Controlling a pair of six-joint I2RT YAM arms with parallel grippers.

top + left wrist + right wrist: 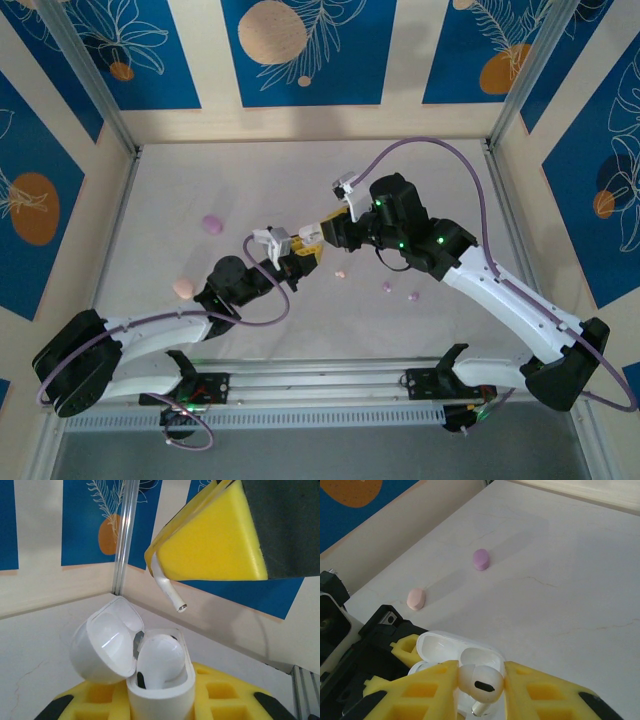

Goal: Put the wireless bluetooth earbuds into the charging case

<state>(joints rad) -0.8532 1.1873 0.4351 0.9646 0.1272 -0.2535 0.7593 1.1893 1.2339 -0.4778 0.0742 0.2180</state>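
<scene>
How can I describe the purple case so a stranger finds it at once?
On the table, look left of the left gripper, which holds an open white case. Two rounded cases lie there apart. The purple case lies farther from the arm bases than the pink case and is bigger than the purple buds on the right.

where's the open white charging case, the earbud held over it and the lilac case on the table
white charging case (pixel 160 700): left wrist view, front wall of its body
earbud (pixel 167 587): left wrist view, middle of its stem
lilac case (pixel 481 559): right wrist view, its rounded top
</scene>
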